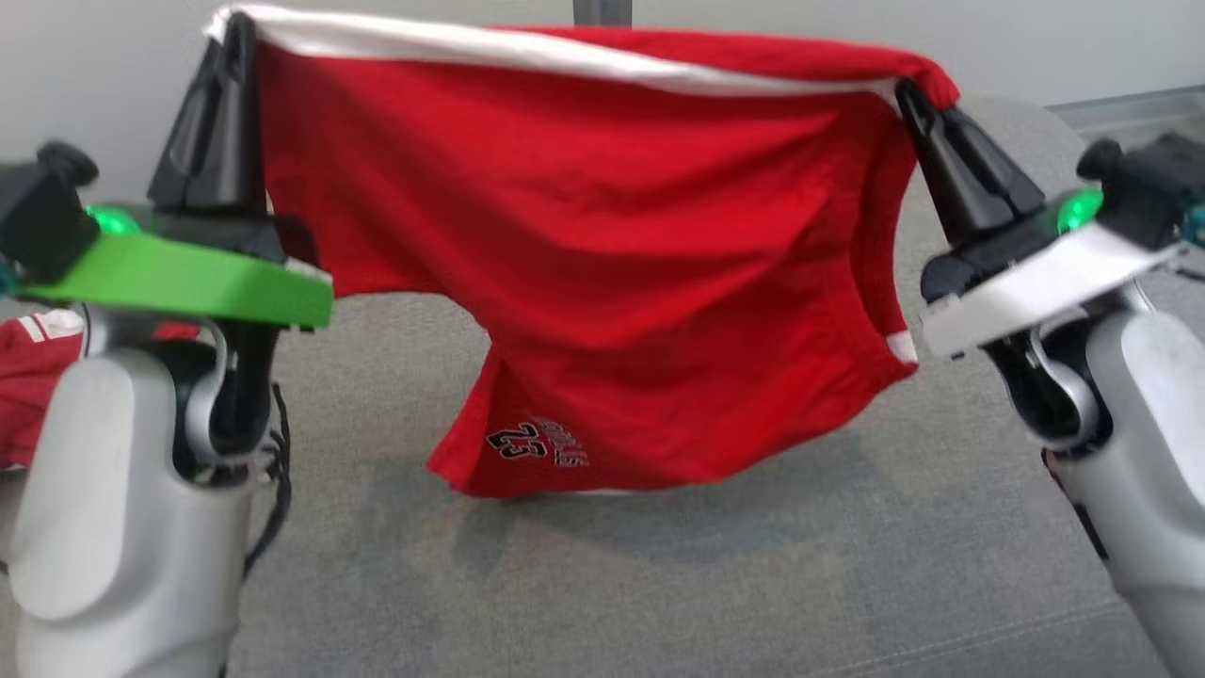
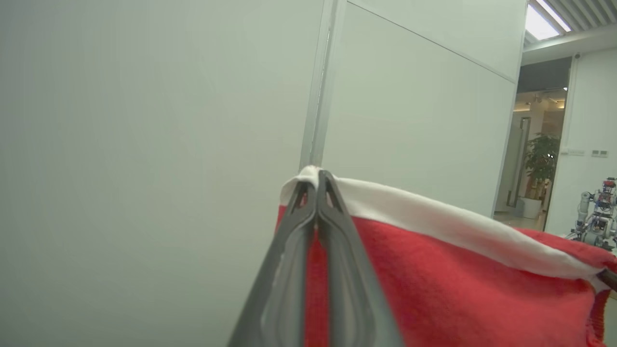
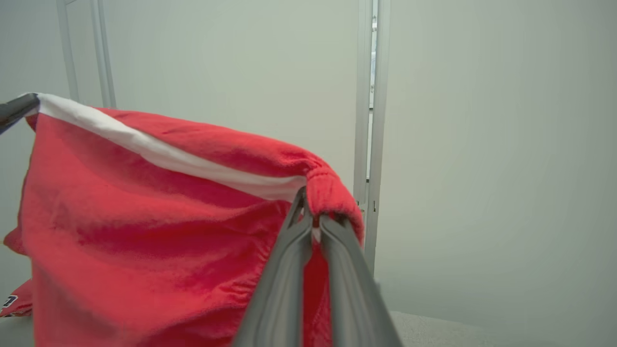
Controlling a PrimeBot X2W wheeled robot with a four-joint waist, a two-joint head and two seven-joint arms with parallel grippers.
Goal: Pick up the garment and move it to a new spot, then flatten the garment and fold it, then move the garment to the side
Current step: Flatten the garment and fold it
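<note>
fabric hangs between our two grippers, and we read it from our left across to our right. at the far left edge a second red cloth (image 1: 28, 377) lies on the grey surface (image 1: 659, 584), apart from the work. our left gripper (image 1: 237, 38) is held high, its two dark fingers pressed together on the white-banded corner of the garment (image 1: 584, 235). the left wrist view shows the band pinched right at the tips, with no gap between them. from there the garment's top edge runs nearly level across to our right gripper (image 1: 911, 94), whose fingers are likewise closed on the opposite corner, where the red edge bunches over the tips. so the long axis of the cloth lies side to side, stretched from one arm to the other, and neither arm is nearer: each has one end. the body of the garment drops below that line in the air. the part with the "23" print (image 1: 516, 441) hangs lowest, just above the grey surface or perhaps brushing it; we cannot tell which. we judge this to be the carrying or laying-out step, with flattening and folding not yet done. the coming move turns on holding that top edge taut and level as both arms lower together, so the bottom edge lands first and the cloth spreads out rather than heaping.
</note>
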